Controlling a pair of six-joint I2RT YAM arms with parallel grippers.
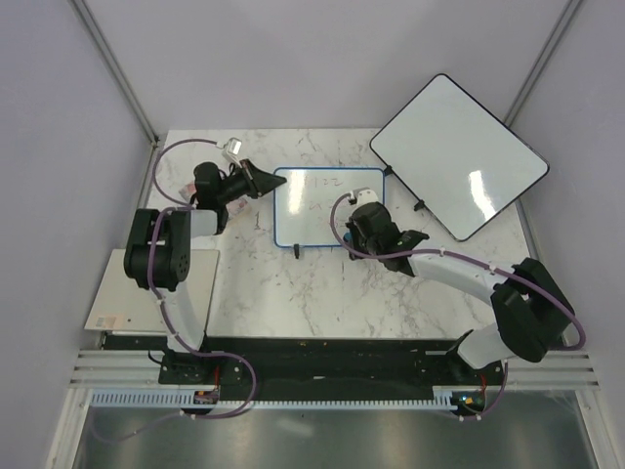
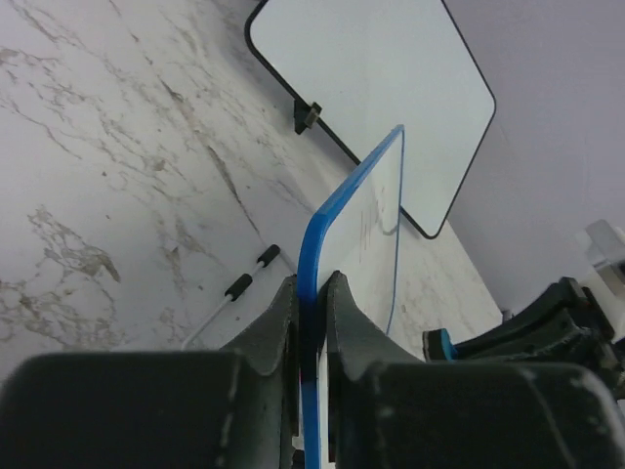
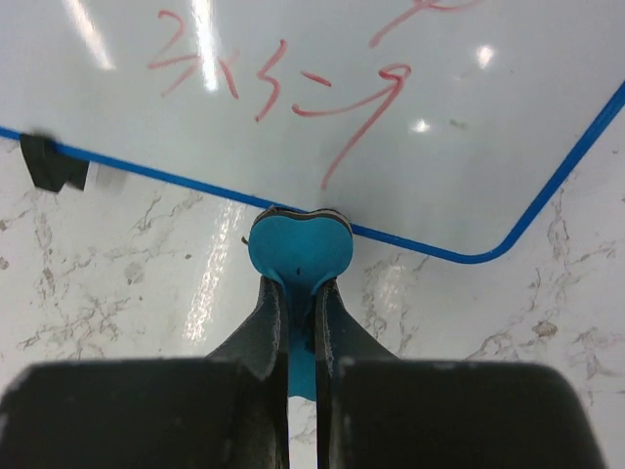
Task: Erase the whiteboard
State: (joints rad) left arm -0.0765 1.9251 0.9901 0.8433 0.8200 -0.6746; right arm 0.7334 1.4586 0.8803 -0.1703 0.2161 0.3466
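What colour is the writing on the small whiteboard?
The writing is red; the right wrist view shows it best.

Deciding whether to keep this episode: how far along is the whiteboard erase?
Done: the left gripper is shut on the blue frame of the whiteboard, bracing it, and the right gripper is shut on a blue eraser. In hand: the eraser sits at the board's frame edge, not yet on the writing. Left: all the wiping. The red marks look intact, with no smears.
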